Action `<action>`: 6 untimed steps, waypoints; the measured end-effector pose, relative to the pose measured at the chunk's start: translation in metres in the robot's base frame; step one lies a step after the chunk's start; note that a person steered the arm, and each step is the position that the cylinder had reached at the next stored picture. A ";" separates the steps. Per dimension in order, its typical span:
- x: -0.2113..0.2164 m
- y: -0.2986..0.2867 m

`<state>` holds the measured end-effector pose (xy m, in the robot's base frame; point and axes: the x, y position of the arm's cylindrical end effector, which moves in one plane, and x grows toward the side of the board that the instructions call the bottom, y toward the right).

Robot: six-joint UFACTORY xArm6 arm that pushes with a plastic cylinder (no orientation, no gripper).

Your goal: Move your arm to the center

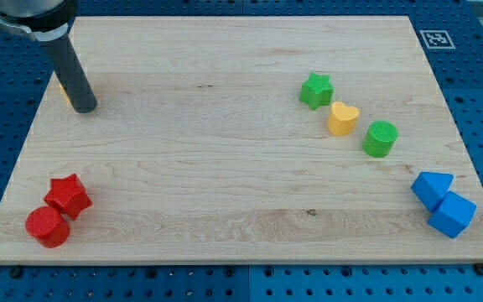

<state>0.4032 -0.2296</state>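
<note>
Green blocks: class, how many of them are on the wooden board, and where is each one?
2. A green star block sits right of centre towards the view's top; a green cylinder block lies further right and lower, with a yellow heart block between them. None seems hidden.

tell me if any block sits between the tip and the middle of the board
Nothing visible does. My tip is at the view's upper left; the red star and green star groups lie off that line. Something orange peeks from behind the rod.

red star touching red cylinder | green star | yellow heart | green cylinder | two blue blocks touching
</note>
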 end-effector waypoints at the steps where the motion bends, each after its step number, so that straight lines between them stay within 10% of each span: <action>1: 0.019 0.035; 6: 0.016 0.261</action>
